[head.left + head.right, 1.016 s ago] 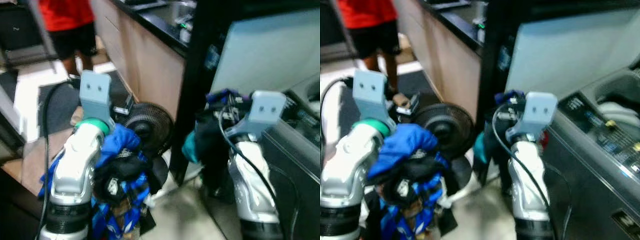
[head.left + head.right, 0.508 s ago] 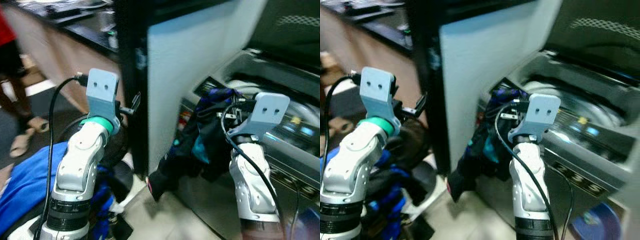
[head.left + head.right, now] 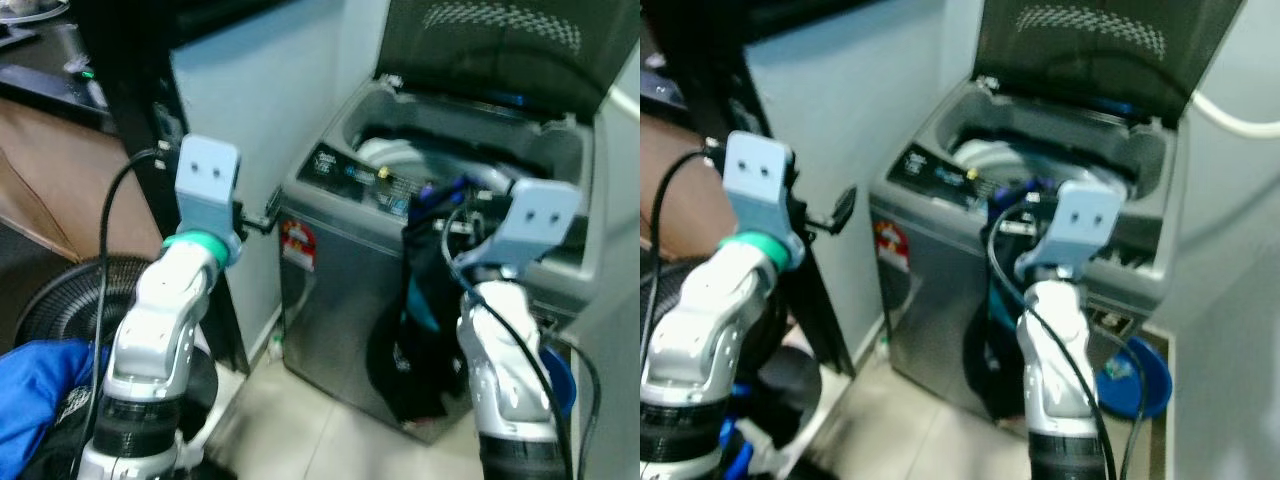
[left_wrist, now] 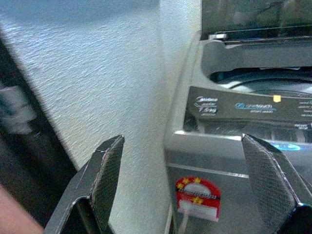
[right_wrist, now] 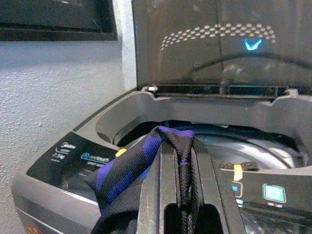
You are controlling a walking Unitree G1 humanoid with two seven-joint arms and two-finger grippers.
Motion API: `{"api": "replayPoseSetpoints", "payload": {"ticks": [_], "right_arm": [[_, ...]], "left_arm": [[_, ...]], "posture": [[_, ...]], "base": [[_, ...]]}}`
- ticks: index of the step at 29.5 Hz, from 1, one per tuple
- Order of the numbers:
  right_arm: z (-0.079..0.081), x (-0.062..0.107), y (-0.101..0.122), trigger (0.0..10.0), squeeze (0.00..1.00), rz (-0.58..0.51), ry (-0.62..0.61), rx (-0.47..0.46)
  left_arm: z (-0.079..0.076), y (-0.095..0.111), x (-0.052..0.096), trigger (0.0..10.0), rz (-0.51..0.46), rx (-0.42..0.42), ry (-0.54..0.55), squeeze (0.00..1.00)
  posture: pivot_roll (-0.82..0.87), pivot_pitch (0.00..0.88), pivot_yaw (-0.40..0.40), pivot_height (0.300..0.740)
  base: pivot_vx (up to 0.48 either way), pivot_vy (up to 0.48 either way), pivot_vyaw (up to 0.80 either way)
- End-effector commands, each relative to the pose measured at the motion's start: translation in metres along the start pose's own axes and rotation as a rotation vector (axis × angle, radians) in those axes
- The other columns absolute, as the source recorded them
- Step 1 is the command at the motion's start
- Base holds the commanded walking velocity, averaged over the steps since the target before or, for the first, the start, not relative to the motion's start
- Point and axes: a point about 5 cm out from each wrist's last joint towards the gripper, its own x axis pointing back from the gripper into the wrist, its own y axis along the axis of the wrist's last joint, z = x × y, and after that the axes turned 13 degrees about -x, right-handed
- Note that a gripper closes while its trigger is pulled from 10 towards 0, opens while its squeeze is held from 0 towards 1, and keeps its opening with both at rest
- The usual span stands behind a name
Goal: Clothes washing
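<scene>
Our right gripper (image 5: 178, 214) grips dark clothes (image 3: 420, 300) before the open washing machine (image 3: 340, 250). Our left gripper (image 4: 195, 180) is wide open, near a fan (image 3: 60, 300).

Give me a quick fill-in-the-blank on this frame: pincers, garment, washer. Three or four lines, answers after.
1. The lid of the washing machine stands ____.
2. The right pincer is shut on a dark ____ with blue stripes.
3. The left pincer is open and holds ____.
4. The red sticker sits on the washer's ____ panel.

Missing words: open; garment; nothing; front
</scene>
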Motion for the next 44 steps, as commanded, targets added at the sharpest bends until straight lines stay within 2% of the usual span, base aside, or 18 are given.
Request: {"api": "replayPoseSetpoints", "payload": {"ticks": [1,12,21,26,28,30,33,39,44], "right_arm": [[0.003,-0.003,0.011,10.0,0.00,-0.060,0.027,0.001],[0.015,-0.008,0.017,10.0,0.00,-0.087,0.088,-0.029],[0.019,-0.009,0.016,10.0,0.00,-0.090,0.101,-0.034],[0.024,-0.010,0.016,10.0,0.00,-0.102,0.134,-0.012],[0.034,-0.009,0.016,10.0,0.00,-0.104,0.189,-0.007],[0.034,-0.009,0.016,10.0,0.00,-0.104,0.189,-0.007],[0.042,-0.007,0.014,10.0,0.00,-0.098,0.230,-0.012],[0.040,-0.007,0.012,10.0,0.00,-0.087,0.218,-0.016],[0.035,-0.008,0.012,10.0,0.00,-0.083,0.190,-0.019]], "left_arm": [[-0.002,0.002,0.001,10.0,-0.014,0.002,-0.008,0.00],[-0.004,0.004,0.001,10.0,-0.043,0.022,0.007,0.00],[-0.005,0.011,0.000,10.0,-0.092,-0.012,0.027,0.00],[-0.005,0.015,0.000,10.0,-0.128,-0.048,0.056,0.00],[-0.007,0.016,-0.001,10.0,-0.127,-0.051,0.068,0.00],[-0.007,0.016,-0.001,10.0,-0.127,-0.051,0.068,0.00],[-0.011,0.017,-0.001,10.0,-0.137,-0.054,0.064,0.00],[-0.012,0.018,-0.001,10.0,-0.142,-0.053,0.064,0.00],[-0.012,0.018,-0.002,10.0,-0.144,-0.053,0.059,0.00]], "posture": [[0.08,0.000,0.071,0.740],[0.09,0.000,0.053,0.740],[0.09,0.000,0.047,0.740],[0.09,0.000,0.047,0.740],[0.09,0.000,0.047,0.740],[0.09,0.000,0.047,0.740],[0.09,0.000,0.043,0.740],[0.09,0.000,0.041,0.740],[0.08,0.000,0.042,0.740]], "base": [[0.000,0.000,-0.80],[0.000,0.000,-0.80],[0.000,0.000,-0.71],[0.435,0.000,0.00],[0.480,0.000,0.00],[0.480,0.000,0.00],[0.480,0.000,0.00],[0.480,0.000,0.00],[0.480,0.000,-0.67]]}}
